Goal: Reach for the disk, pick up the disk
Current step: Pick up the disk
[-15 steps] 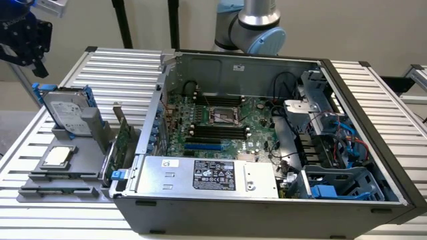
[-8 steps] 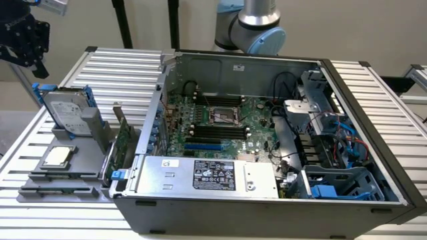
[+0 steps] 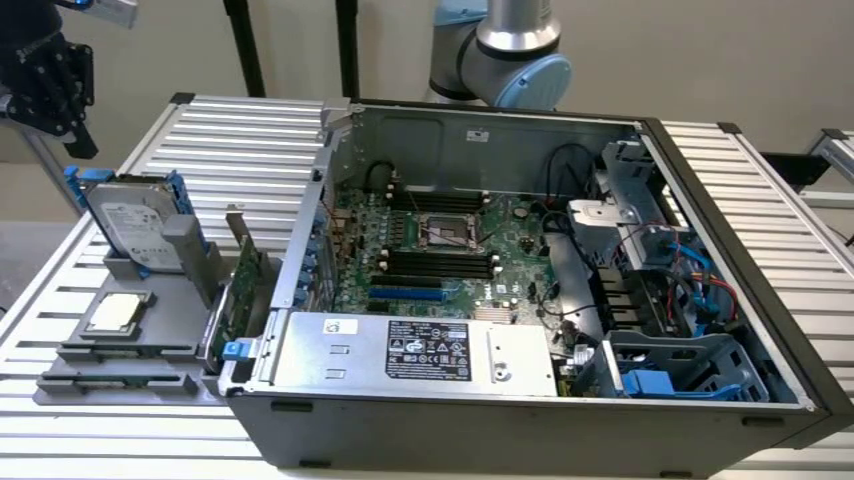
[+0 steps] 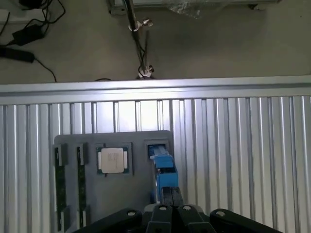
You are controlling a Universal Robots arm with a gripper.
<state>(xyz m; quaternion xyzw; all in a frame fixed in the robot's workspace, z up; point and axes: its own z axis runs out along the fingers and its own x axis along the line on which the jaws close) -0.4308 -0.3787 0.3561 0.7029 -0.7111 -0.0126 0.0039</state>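
- Jaws are pinched shut on nothing, hanging in the air over the exterior view's left end of the surface (image 3: 234, 130) — well above the disk (image 3: 134, 222), not touching it.
- It stands on its edge in a slot of the grey holder (image 4: 68, 143), label side facing out. I reckon that's on purpose: upright, its thin top edge is free for a grab from above.
- Through my wrist view I'm looking straight down that edge. The blue carrier (image 4: 163, 167) shows as a narrow strip right in line with my closed tips, so I'm lined up but too narrow to straddle it.
- Chip (image 4: 112, 160) lies flat in the next pocket and the memory sticks (image 4: 60, 189) sit further along — each in its own recess, probably so nothing slides.
- Open PC case (image 3: 534, 430) sits right beside the holder.
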